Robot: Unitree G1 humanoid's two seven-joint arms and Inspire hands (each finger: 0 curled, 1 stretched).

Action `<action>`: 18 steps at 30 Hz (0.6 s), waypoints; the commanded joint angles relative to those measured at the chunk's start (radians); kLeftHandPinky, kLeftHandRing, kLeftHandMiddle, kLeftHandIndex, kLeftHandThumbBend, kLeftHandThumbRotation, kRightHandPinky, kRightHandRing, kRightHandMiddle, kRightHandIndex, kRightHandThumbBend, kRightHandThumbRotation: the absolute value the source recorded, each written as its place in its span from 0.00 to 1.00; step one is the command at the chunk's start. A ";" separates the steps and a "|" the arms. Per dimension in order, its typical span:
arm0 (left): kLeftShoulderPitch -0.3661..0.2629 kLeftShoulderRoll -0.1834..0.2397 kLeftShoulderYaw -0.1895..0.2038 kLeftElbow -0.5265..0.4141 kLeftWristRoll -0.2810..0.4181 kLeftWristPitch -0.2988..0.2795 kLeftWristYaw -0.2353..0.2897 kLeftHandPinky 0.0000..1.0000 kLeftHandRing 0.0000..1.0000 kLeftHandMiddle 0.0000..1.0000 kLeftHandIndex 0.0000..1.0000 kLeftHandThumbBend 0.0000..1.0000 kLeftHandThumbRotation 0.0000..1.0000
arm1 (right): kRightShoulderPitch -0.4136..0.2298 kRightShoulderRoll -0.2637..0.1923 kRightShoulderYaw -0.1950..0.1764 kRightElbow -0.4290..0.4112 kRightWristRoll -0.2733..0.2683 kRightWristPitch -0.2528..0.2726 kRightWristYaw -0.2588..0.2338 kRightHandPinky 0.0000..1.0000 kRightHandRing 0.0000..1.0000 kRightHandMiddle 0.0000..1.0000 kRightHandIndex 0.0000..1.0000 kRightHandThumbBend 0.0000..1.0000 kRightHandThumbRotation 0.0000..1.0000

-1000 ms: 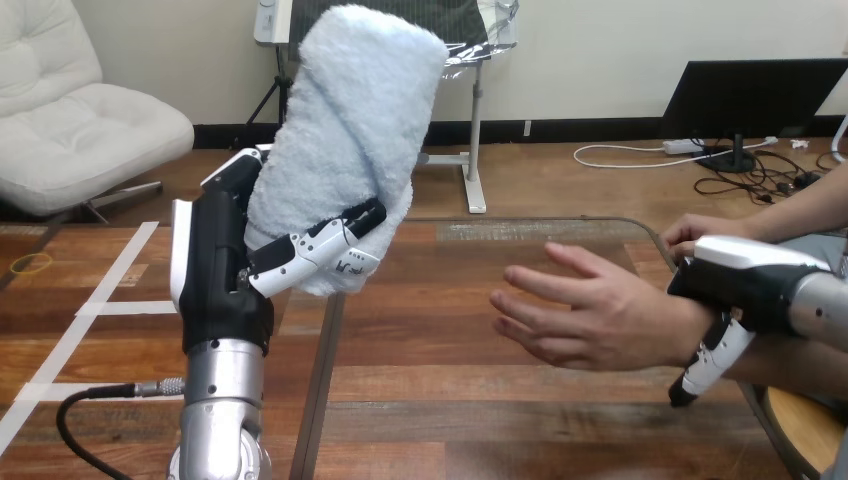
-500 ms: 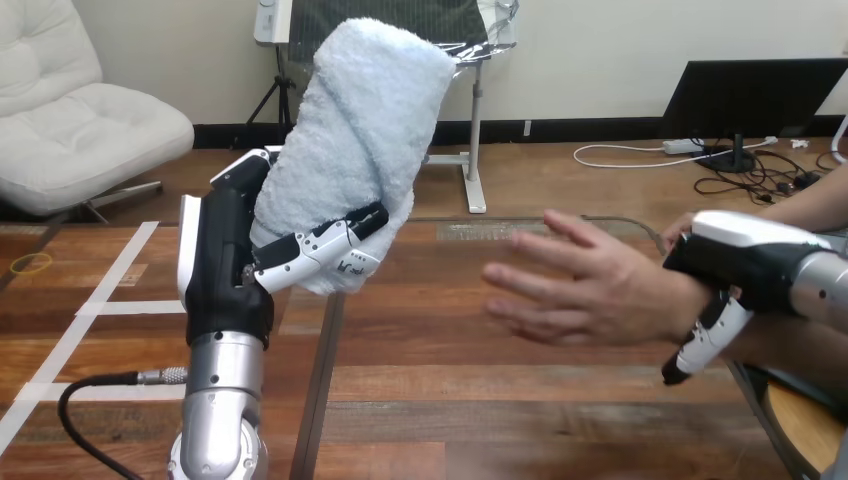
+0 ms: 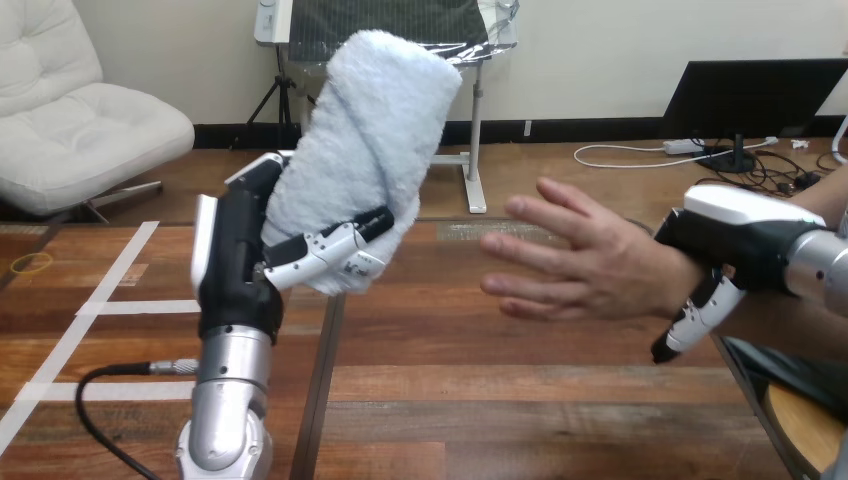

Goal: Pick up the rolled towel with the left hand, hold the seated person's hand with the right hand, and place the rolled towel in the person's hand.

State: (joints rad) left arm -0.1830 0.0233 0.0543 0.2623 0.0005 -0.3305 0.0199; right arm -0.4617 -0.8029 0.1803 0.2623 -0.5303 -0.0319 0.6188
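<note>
Wooden table (image 3: 480, 400) lies open beneath both arms, so you have free room between them. Your left hand (image 3: 240, 270) is clenched round the rolled towel (image 3: 375, 130), which stands upright in the air with its long axis leaning slightly right. To its right is the person's hand (image 3: 590, 265), fingers spread towards the towel and apart from it. Your right hand (image 3: 730, 240) arches over the person's wrist (image 3: 668, 285), fingers curled down round it.

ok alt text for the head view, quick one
The left hand holds a rolled towel up, its fingers curled round it. To its right the person's hand is spread open in the air, with the right hand over its wrist.
</note>
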 commanded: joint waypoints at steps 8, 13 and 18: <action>-0.099 -0.034 -0.027 0.127 0.009 -0.083 -0.010 0.25 0.31 0.39 0.40 0.51 0.00 | -0.073 -0.001 -0.023 -0.045 0.019 0.029 -0.009 0.19 0.25 0.32 0.34 0.86 0.10; -0.106 -0.049 -0.032 0.179 0.009 -0.111 -0.021 0.26 0.33 0.40 0.41 0.53 0.00 | -0.078 0.001 -0.018 -0.058 0.017 0.041 -0.007 0.19 0.24 0.31 0.34 0.85 0.11; -0.111 -0.078 -0.034 0.226 -0.011 -0.120 -0.035 0.27 0.33 0.40 0.42 0.56 0.00 | -0.085 0.005 -0.015 -0.072 0.016 0.048 -0.009 0.18 0.24 0.31 0.33 0.86 0.10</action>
State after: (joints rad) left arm -0.1994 -0.0277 0.0354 0.4569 0.0057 -0.4009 -0.0009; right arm -0.4738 -0.8022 0.1783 0.2146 -0.5125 -0.0024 0.6202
